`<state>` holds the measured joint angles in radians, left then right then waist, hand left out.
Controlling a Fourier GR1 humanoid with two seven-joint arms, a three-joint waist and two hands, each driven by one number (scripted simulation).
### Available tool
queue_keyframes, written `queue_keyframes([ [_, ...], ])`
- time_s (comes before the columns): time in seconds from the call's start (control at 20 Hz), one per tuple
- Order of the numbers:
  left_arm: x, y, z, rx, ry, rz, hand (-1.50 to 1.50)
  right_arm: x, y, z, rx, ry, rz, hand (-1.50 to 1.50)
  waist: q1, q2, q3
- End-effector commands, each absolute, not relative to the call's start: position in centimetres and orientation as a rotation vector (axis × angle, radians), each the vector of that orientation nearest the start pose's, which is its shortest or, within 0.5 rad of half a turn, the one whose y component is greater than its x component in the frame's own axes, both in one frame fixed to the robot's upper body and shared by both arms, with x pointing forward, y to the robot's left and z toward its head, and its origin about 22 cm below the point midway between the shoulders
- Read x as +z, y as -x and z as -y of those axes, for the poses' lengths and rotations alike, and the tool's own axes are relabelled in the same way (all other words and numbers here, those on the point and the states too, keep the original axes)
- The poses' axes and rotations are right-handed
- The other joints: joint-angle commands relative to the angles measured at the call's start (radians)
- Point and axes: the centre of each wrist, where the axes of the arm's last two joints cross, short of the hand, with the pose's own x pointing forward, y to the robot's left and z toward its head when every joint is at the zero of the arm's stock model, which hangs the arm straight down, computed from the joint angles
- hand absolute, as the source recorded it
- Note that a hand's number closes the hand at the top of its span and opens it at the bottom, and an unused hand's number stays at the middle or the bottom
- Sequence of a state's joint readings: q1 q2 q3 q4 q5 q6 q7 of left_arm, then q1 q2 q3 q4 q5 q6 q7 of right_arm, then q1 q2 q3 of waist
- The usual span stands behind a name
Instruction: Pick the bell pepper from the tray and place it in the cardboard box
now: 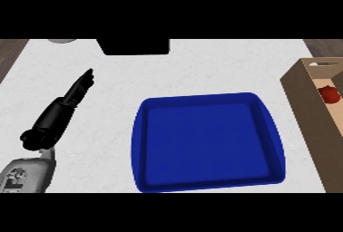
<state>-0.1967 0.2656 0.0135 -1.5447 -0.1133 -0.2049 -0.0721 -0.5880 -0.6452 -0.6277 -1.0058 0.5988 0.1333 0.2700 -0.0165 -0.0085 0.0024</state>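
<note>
Right of the black left hand sits a deep blue tray on white, faintly marbled counter; farther right, a tan cardboard box holds the red bell pepper

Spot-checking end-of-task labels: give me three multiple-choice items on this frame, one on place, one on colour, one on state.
1. Where is the bell pepper?
A. on the tray
B. inside the cardboard box
C. in the left robot hand

2. What colour is the tray?
A. blue
B. green
C. white

3. How are the left robot hand's fingers?
A. curled round the pepper
B. straight, holding nothing
C. pressed into the tray

Answers:
1 B, the red bell pepper lies within the cardboard box walls.
2 A, the tray is deep blue.
3 B, the left robot hand stretches out over the counter, apart from everything.
</note>
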Motion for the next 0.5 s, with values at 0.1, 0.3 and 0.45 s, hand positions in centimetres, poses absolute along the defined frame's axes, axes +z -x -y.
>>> queue_keyframes([
  [0.1, 6.6, -29.1, -27.0, -0.511, -0.100, 1.736, 0.00, 17.3, -31.1, 49.1, -0.479, 0.909, 1.439, -1.50, 0.001, 0.006, 0.001],
  [0.3, 5.3, -28.5, -27.1, -0.513, -0.087, 1.735, 0.00, 17.0, -27.2, 53.4, -0.646, 0.932, 1.444, -1.50, 0.007, 0.009, -0.001],
  [0.45, 5.8, -28.0, -26.4, -0.515, -0.093, 1.733, 0.00, 15.8, -24.2, 55.1, -0.658, 0.989, 1.471, -1.50, 0.011, 0.007, -0.002],
])
